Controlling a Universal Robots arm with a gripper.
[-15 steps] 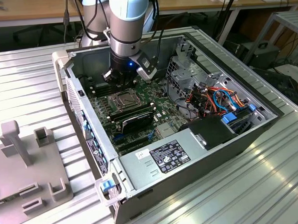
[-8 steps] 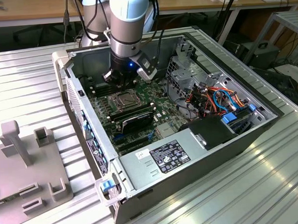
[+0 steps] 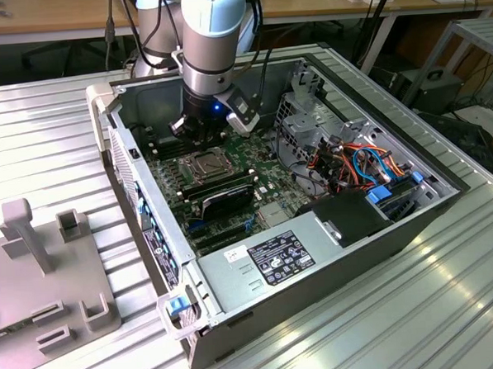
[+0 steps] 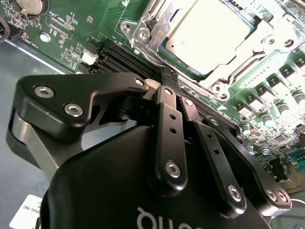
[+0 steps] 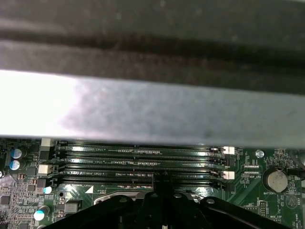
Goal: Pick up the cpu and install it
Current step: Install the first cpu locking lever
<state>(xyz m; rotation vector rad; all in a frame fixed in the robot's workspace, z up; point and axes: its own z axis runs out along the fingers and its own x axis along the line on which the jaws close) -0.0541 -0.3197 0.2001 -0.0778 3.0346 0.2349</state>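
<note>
- Hanging inside the open computer case (image 3: 381, 227), the arm (image 3: 212, 37) reaches down over the green motherboard (image 3: 267, 187), its gripper (image 3: 196, 131) poised just beyond the socket frame (image 3: 206, 164) on the side toward the back of the case in the exterior view.
- In the second wrist view the gripper (image 4: 167, 82) shows its black fingers (image 4: 167, 112) drawn together, tips meeting with no gap between them and nothing clamped there; the tips themselves are partly hidden behind the linkage bars.
- The cpu (image 4: 209, 36) sits in the socket, its silvery-grey top framed by the metal socket frame (image 4: 157, 28), which lies around its edges; the far corner of the chip is cut off by the picture's edge.
- Whether the frame's lever is latched is hard to make out.
- The fingertips stand just beside the frame, over the dark memory slots (image 4: 124, 59), apart from the cpu.
- In the first wrist view a wide, blurred grey band of the case wall (image 5: 152, 109) covers most of the scene; below it run the memory slots (image 5: 138, 164), with the gripper's (image 5: 161, 180) dark tip against them and the rest of its body cut off.
- In the exterior view a long black card (image 3: 222, 201) stands just in front of the socket, and a tangle of orange and blue cables (image 3: 369, 166) lies toward the exterior view's right.
- A grey fixture block (image 3: 36, 270) rests on the ribbed metal table (image 3: 418, 308), outside the case, toward the exterior view's left.
</note>
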